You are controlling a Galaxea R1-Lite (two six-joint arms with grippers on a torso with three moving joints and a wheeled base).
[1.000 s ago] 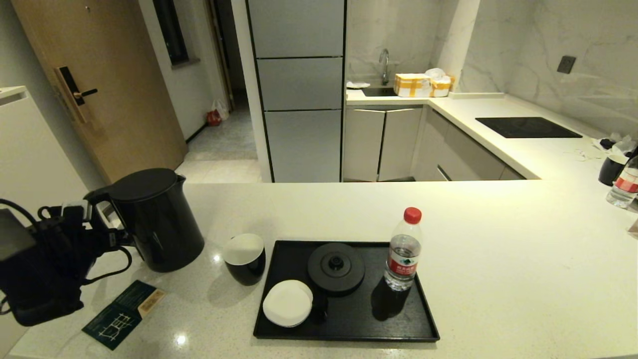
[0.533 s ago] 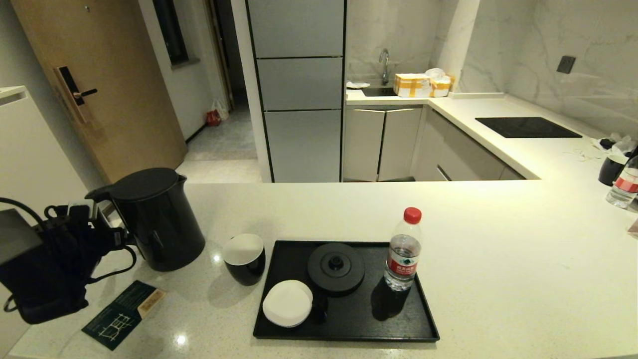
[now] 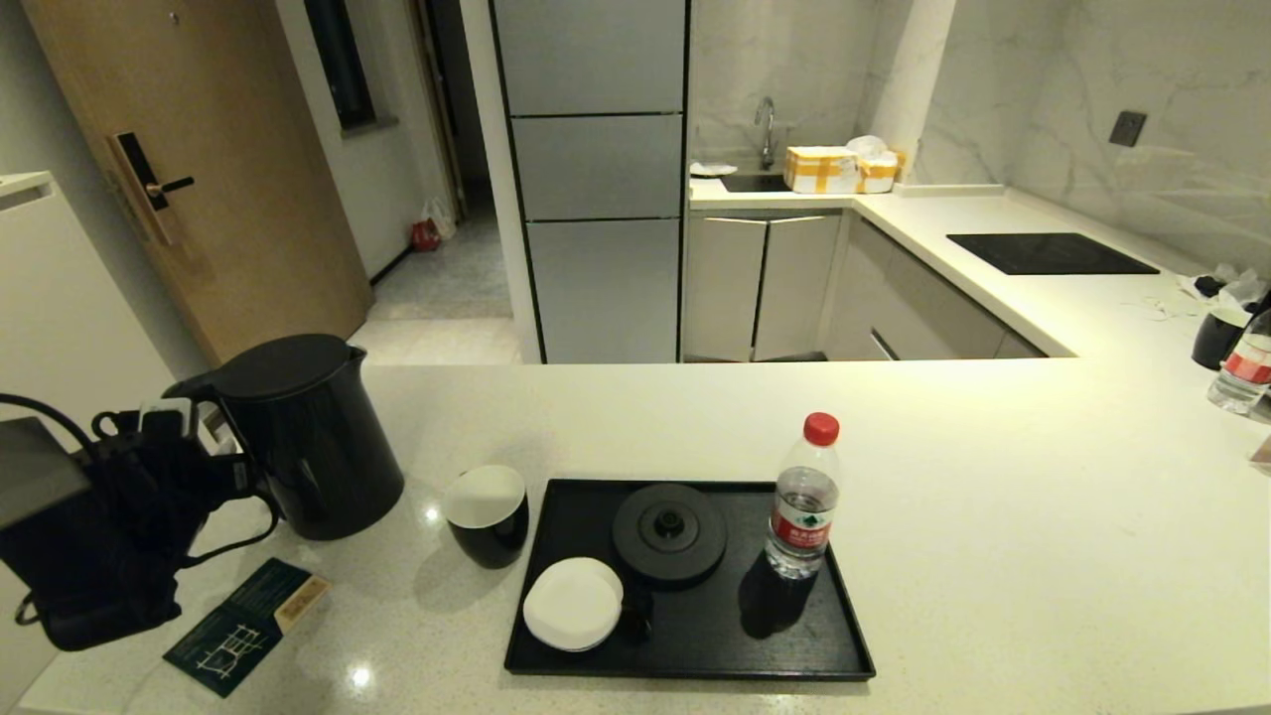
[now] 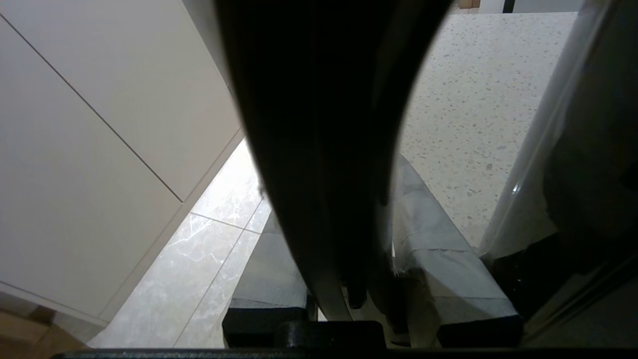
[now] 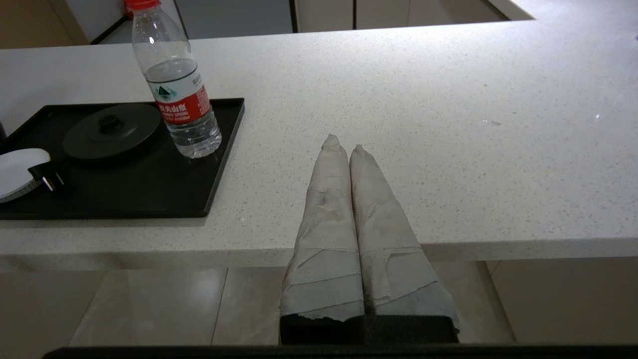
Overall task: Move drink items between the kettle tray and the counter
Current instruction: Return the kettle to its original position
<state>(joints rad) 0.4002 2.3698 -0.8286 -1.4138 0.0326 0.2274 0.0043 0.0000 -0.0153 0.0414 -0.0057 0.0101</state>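
The tall black kettle stands on the cream counter at the far left, off the tray. My left gripper is shut on its loop handle, one taped finger on each side. The small black cup sits on the counter just left of the flat black kettle tray. On the tray's right part the clear bottle with the red cap stands upright. My right gripper is shut and empty at the counter's front edge, right of the tray and bottle.
The tray also holds the round black kettle base disc, a white saucer and a plug. A dark green card lies at the front left. Another cup and bottle stand far right, near the hob panel.
The left arm shifted slightly to the right and the kettle very slightly to the left on the counter. Everything on the tray stayed put.
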